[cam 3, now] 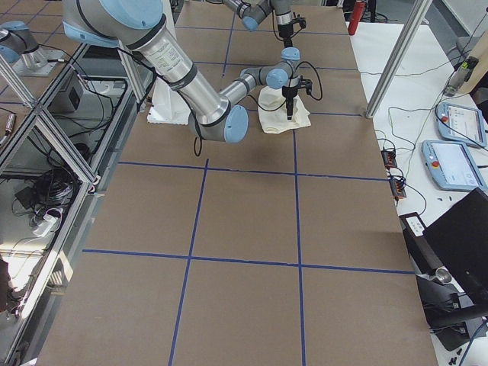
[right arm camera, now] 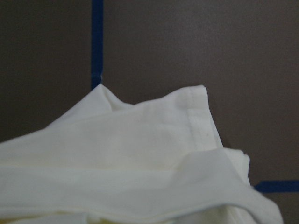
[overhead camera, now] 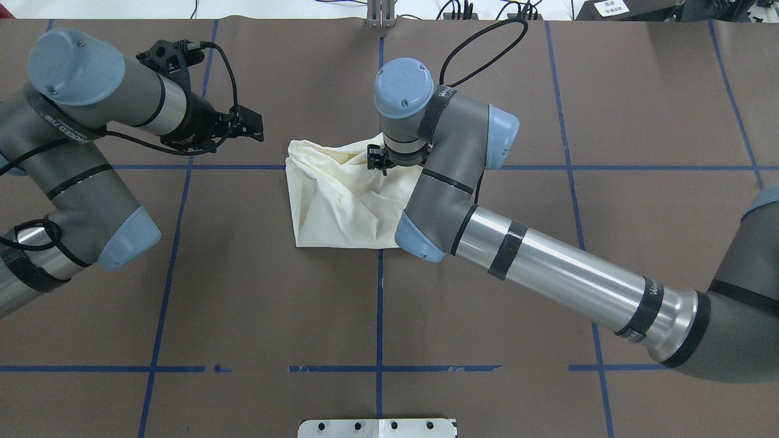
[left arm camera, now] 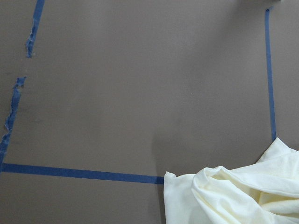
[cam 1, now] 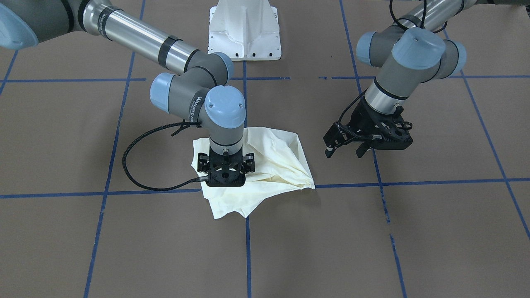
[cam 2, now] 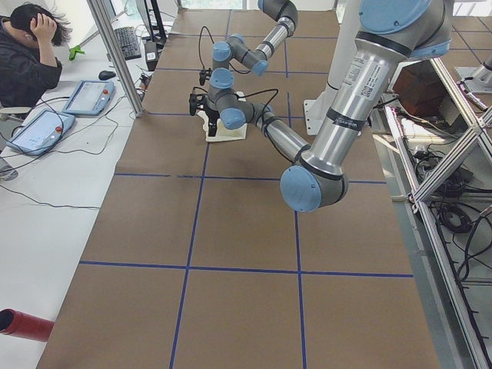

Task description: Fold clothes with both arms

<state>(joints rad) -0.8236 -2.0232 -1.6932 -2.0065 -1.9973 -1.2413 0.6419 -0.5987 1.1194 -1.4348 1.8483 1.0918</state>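
Note:
The cream shirt (cam 1: 277, 157) lies bunched and partly folded, plain side up, at the table's middle (overhead camera: 335, 194). No print shows. My right gripper (cam 1: 225, 176) points straight down over the shirt. Its fingertips are hidden under its body, so I cannot tell whether it grips. The right wrist view shows cloth hems (right arm camera: 140, 149) very close. My left gripper (cam 1: 345, 152) is open and empty. It hovers above bare table beside the shirt (overhead camera: 252, 131). The left wrist view shows the shirt's corner (left arm camera: 233, 196).
The brown table cover (cam 1: 414, 231) carries a grid of blue tape lines (cam 1: 140, 192). The white pedestal base (cam 1: 244, 33) stands at the robot's side. An operator (cam 2: 31, 54) sits past the table's far edge, with tablets (cam 2: 88, 96) beside him.

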